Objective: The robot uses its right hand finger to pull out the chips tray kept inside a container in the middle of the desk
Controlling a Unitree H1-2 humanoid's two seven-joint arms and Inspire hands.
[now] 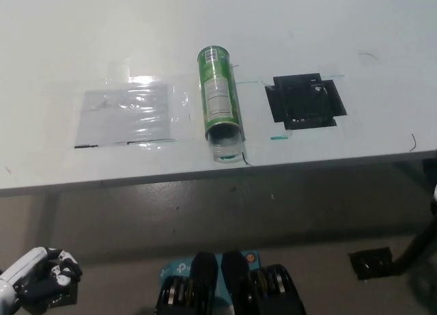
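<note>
Head view: pull not begun; clear tray peeks from the green can, right hand unseen, left hand curled empty.

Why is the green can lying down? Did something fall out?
The green chips can lies on its side on the desk, open end toward the near edge. A clear tray pokes out of that end. Nothing looks spilled. The left hand rests low, away from the desk.
</note>
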